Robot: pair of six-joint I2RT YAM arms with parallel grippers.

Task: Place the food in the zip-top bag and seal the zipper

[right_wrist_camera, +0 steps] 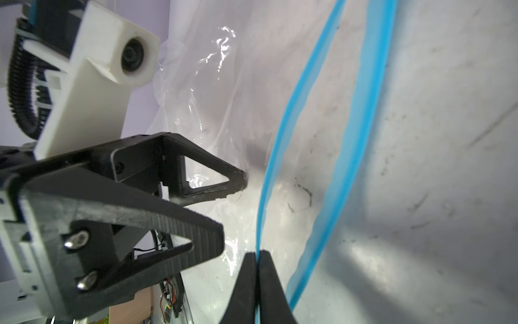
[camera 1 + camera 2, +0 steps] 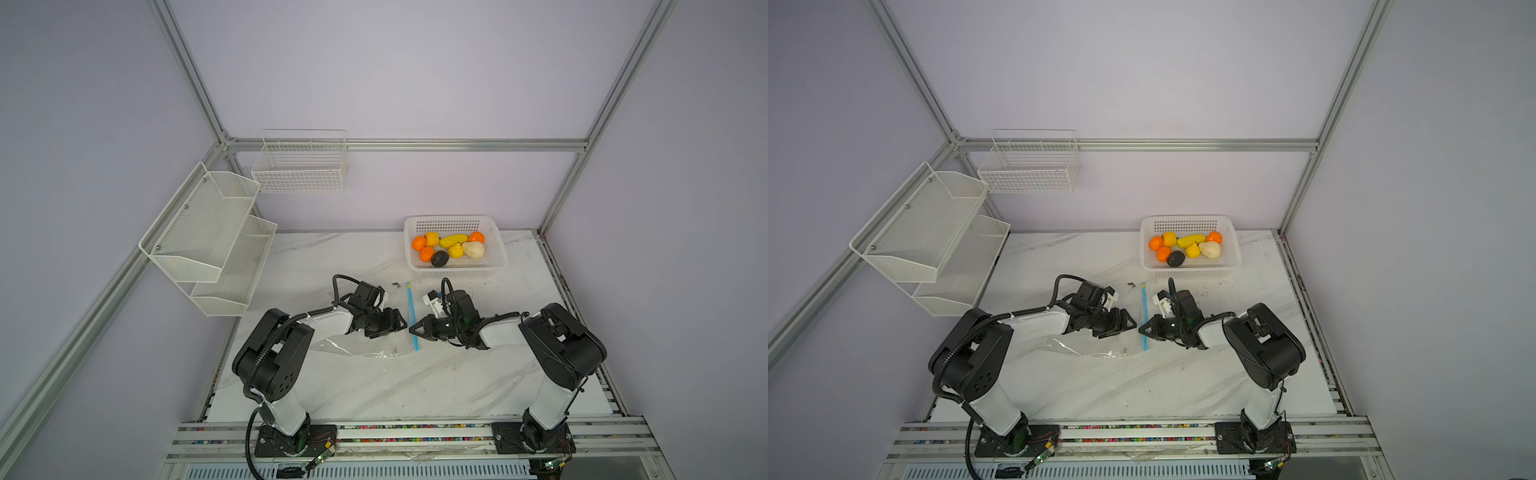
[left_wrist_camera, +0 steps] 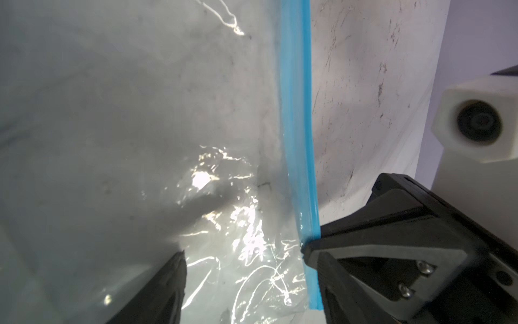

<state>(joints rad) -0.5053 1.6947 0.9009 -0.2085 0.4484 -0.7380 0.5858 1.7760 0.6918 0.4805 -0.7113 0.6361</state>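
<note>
The bag (image 2: 365, 352) (image 2: 1092, 351) lies flat on the table (image 2: 374, 395), mid-table between the two grippers. Its zipper (image 2: 412, 316) (image 2: 1145, 320) runs near to far along the bag's right edge, with the slider (image 2: 409, 285) at the far end. In the right wrist view the zipper's two blue lips are parted: one (image 1: 283, 140) lifts away from the other (image 1: 364, 112).

The right gripper (image 2: 411, 329) (image 2: 1140, 329) (image 1: 256, 254) is closed, pinching the lifted lip near the zipper's near end. In the left wrist view its tip (image 3: 308, 246) meets the zipper (image 3: 298, 112).

The left gripper (image 2: 401, 324) (image 2: 1133, 324) (image 3: 249, 280) faces it from the left, just above the bag (image 3: 140, 112). Its jaws are spread and hold nothing.

The food (image 2: 454, 240) (image 2: 1191, 240) is all in the basket (image 2: 455, 218) at the far right of the table, just beyond the bag's far end. It comprises three orange balls, three yellow fruits, a cream bulb (image 2: 473, 249) and a dark lump (image 2: 439, 258).

A shelf rack (image 2: 208, 232) and a wire basket (image 2: 299, 166) hang on the left and far walls.
</note>
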